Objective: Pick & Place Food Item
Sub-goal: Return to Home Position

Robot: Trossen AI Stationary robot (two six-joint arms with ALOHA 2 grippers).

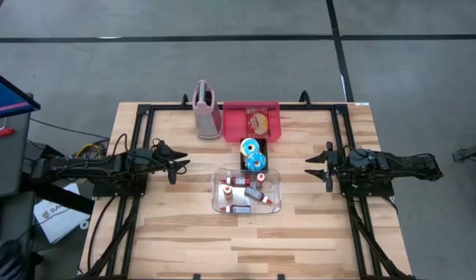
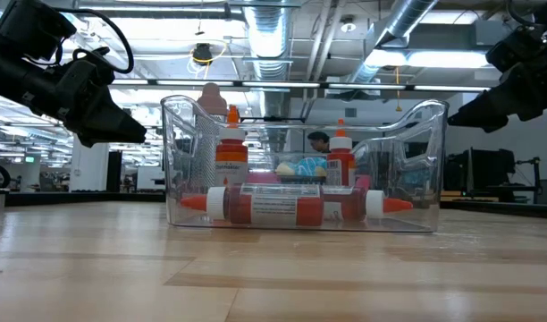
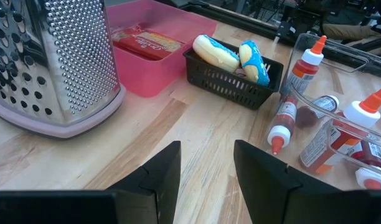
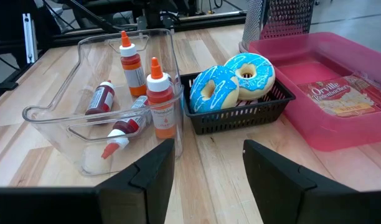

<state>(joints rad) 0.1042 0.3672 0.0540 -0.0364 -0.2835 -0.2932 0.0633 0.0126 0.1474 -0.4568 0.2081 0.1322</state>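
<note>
i am seeing both donuts inside the black bin (image 4: 240, 115), the blue donut (image 4: 210, 89) leaning on the light blue donut (image 4: 251, 71). in the low view the clear bin (image 4: 53, 118) and its sauce bottles (image 4: 160, 99) are hiding most of them. the grater (image 3: 53, 56) is running out of frame. i am reading "orville" on the popcorn packet (image 4: 340, 96) in the pink tray (image 4: 315, 130); the bottle labels are not legible. the left gripper (image 3: 207, 149) and right gripper (image 4: 209, 144) are hanging empty with fingers spread, well apart from the bins, over bare wood.
</note>
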